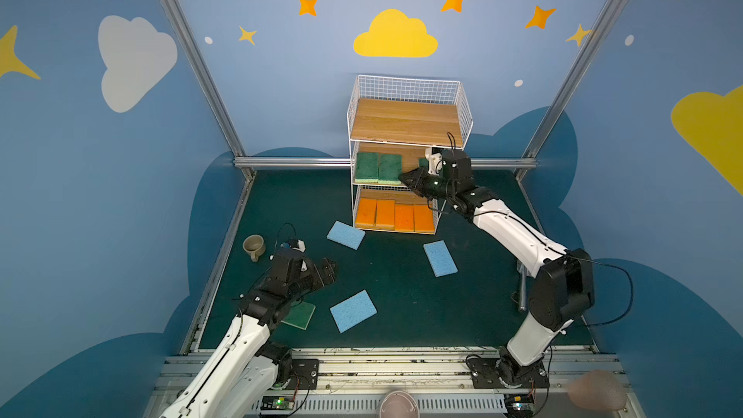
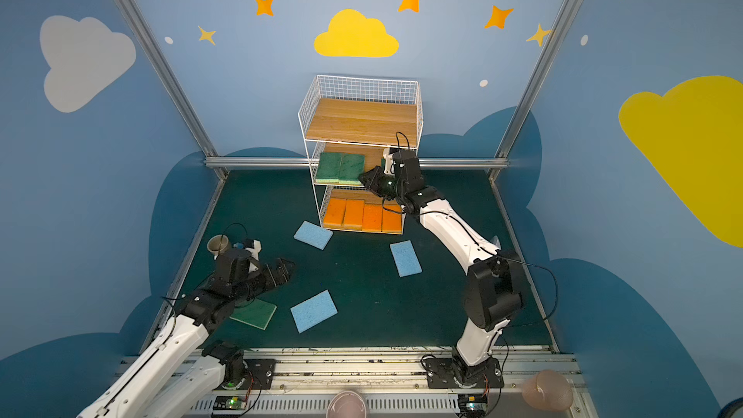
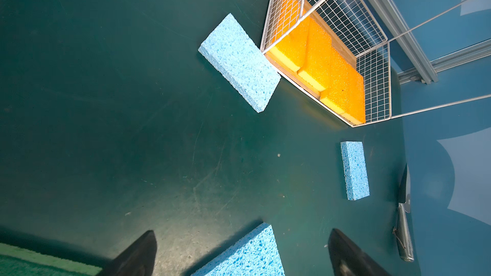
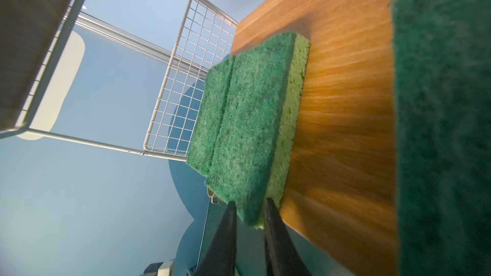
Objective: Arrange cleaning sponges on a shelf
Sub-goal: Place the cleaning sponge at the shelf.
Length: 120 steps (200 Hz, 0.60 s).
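On the middle tier of the shelf (image 1: 406,122), the near corner of a green sponge (image 4: 252,128) is straddled by the right gripper (image 4: 249,203); whether it is pinched cannot be told. The left gripper (image 1: 329,269) is held spread wide over the worktop (image 1: 402,295).

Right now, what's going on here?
The right gripper is at the middle tier of the shelf, jaws either side of the near corner of a green sponge; whether they pinch it I cannot tell. Two more green sponges lie on that tier, four orange sponges on the bottom one. The left gripper, open, hovers over the mat, where three blue sponges and a fourth green one lie loose.
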### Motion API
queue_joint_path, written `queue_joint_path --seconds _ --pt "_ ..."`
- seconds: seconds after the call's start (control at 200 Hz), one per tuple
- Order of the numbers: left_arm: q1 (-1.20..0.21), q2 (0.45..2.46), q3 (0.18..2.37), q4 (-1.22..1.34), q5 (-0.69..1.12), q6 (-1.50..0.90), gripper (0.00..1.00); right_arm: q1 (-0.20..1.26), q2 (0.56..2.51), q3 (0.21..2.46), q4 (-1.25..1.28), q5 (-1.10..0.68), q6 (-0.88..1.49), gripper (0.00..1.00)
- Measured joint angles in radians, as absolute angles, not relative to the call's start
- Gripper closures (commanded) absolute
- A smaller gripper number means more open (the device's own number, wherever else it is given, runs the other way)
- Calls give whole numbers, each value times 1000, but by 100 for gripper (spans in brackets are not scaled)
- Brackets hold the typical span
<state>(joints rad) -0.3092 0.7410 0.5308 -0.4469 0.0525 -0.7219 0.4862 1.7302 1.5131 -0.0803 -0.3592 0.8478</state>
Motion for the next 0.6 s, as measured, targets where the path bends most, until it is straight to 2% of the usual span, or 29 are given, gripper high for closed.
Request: queue_joint_path --seconds 0.27,0.601 --pt "-309 736 530 -447 52 -722 0 486 1762 1553 -80 -361 848 76" --pt "-308 731 529 -449 53 -720 0 486 1766 1555 -80 -364 829 51"
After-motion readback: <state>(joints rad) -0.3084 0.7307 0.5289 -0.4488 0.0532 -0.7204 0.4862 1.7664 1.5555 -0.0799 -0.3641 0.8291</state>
